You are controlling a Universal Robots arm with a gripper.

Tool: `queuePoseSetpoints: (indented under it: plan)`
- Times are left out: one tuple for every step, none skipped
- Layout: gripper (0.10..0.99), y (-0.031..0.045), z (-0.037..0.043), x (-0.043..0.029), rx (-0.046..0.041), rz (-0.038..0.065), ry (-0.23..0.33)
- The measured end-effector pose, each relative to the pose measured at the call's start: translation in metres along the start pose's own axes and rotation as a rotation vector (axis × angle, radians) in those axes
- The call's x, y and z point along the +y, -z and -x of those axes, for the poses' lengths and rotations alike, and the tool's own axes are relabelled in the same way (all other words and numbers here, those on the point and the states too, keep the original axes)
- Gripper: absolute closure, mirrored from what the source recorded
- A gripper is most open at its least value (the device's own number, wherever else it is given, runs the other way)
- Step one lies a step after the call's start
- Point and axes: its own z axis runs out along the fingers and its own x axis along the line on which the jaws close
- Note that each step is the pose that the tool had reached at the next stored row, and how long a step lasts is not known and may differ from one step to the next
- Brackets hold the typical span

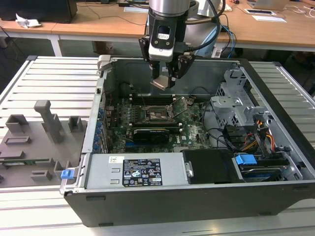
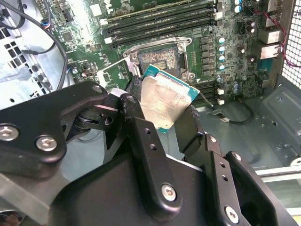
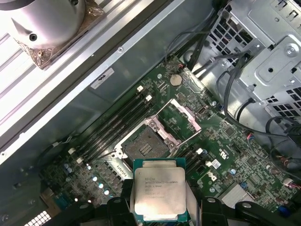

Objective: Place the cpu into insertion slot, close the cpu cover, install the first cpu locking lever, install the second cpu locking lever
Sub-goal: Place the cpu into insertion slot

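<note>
My gripper point(image 1: 166, 78) hangs inside the open computer case, shut on the cpu point(image 1: 161, 83), a flat square chip with a pale metal top. In both wrist views the cpu point(image 3: 160, 190) point(image 2: 165, 101) sits clamped between the black fingers point(image 3: 117, 209), held tilted above the board. The insertion slot point(image 3: 143, 143) point(image 2: 159, 59) point(image 1: 158, 114) lies bare on the green motherboard, below and a little ahead of the chip. The cpu cover point(image 3: 187, 113), a thin silver frame, stands swung open beside the slot.
Long black memory slots point(image 3: 115, 122) run beside the socket. A black card point(image 1: 152, 132) lies in front of it. A metal drive cage point(image 1: 241, 105) with cables fills the exterior view's right, a power supply point(image 1: 135, 169) the front. A grey fixture point(image 1: 34, 142) sits outside the case.
</note>
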Motion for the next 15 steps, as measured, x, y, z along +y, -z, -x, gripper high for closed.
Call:
queuePoseSetpoints:
  plan:
    - [0.561, -0.0001, 0.0000, 0.0000, -0.0001, 0.000, -0.003]
    - [0.561, -0.0003, 0.0000, 0.0000, -0.0002, 0.000, -0.005]
    - [0.561, -0.0004, 0.0000, 0.0000, -0.0005, 0.000, -0.007]
    - [0.561, -0.0005, 0.0000, 0.0000, -0.0005, 0.000, -0.009]
    - [0.561, -0.0007, 0.0000, 0.0000, -0.0007, 0.000, -0.011]
    - [0.561, -0.0007, 0.0000, -0.0001, -0.0008, 0.000, -0.012]
    - [0.561, -0.0009, 0.0000, -0.0001, -0.0009, 0.000, -0.014]
    - [0.561, -0.0009, 0.0000, -0.0001, -0.0010, 0.000, -0.016]
    - [0.561, -0.0010, 0.0000, -0.0001, -0.0011, 0.000, -0.017]
    - [0.561, -0.0011, 0.0000, -0.0001, -0.0012, 0.000, -0.018]
    - [0.561, -0.0012, 0.0000, -0.0001, -0.0013, 0.000, -0.019]
    - [0.561, -0.0012, 0.0000, -0.0001, -0.0014, 0.000, -0.020]
    - [0.561, -0.0013, 0.0000, -0.0001, -0.0014, 0.000, -0.021]
    - [0.561, -0.0014, 0.0000, -0.0001, -0.0015, 0.000, -0.022]
    - [0.561, -0.0015, 0.0000, -0.0001, -0.0016, 0.000, -0.023]
